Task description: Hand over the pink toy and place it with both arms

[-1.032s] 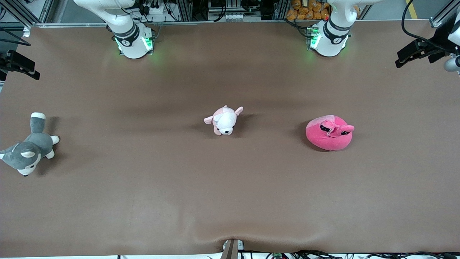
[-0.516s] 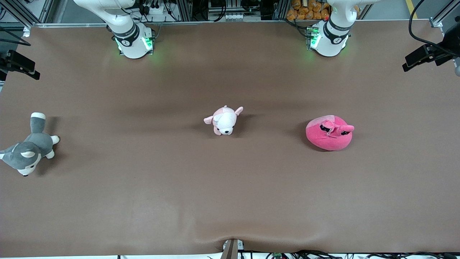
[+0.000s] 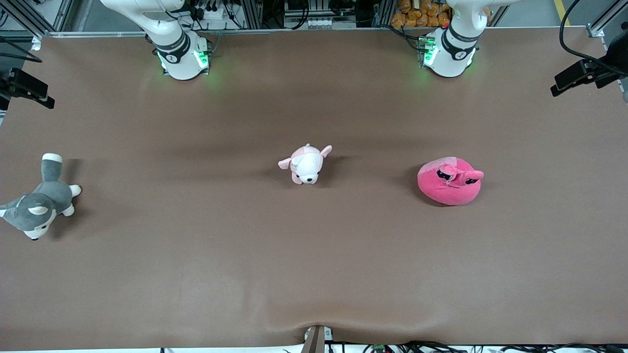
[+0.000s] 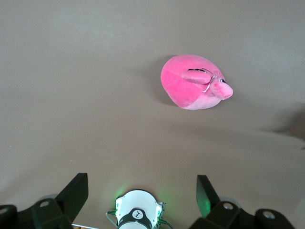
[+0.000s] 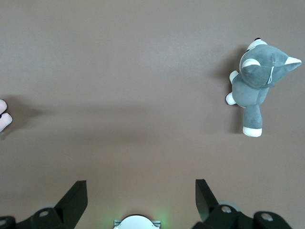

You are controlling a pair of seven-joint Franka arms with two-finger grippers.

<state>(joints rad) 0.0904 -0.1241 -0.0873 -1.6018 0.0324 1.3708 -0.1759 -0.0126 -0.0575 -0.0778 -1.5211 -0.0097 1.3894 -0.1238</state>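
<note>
Nothing on the table [image 3: 314, 255] has shifted. Both claws, left [image 4: 142, 193] and right [image 5: 141, 193], hang wide and empty up high; pink toy [image 3: 450, 180] lies toward the left arm's end.

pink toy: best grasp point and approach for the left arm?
Probably from straight above, jaws spanning the rounded body of the pink toy, not the two stalks by its eyes. It sits alone on the table, dome up, so nothing blocks a top-down approach. The left gripper is open and high above it.
</note>
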